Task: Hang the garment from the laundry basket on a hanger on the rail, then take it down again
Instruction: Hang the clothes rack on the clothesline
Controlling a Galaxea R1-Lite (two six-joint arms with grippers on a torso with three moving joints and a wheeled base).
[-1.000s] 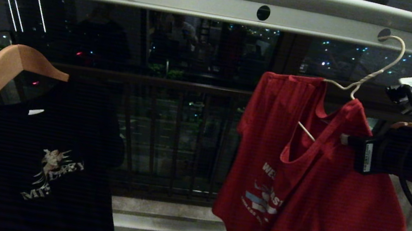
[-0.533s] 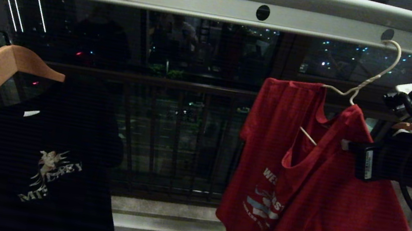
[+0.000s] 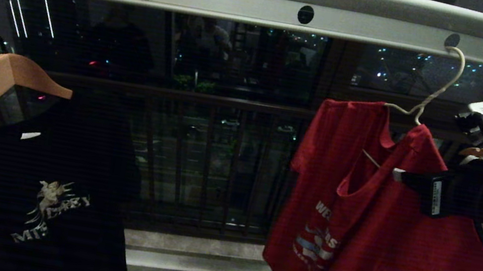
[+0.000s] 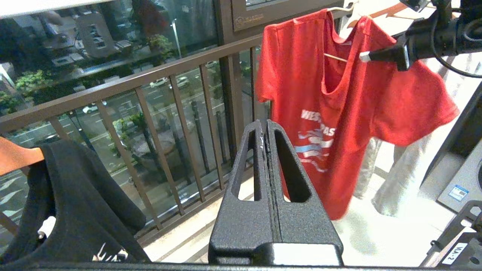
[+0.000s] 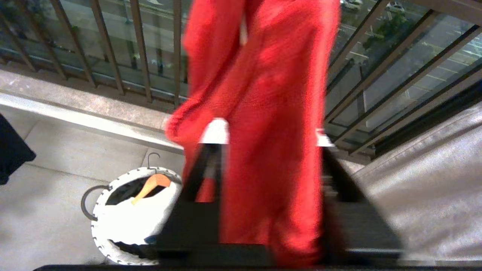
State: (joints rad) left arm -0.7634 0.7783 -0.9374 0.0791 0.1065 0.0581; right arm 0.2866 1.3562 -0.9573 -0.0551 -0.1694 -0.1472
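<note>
Left to right: your left hand [image 4: 268, 150] sits parked, fingers pressed together. The garment [image 3: 368, 225] hangs on the hanger [image 3: 429, 96], hooked near the rail's [image 3: 224, 5] right end. Your right hand [image 3: 396, 174] is at its shoulder, now spread apart where it pinched the cloth a second ago. Looks like hanging's done; next, back off.

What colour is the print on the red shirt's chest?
White lettering over white and light-blue wavy stripes on the shirt; the left wrist view shows it best.
</note>
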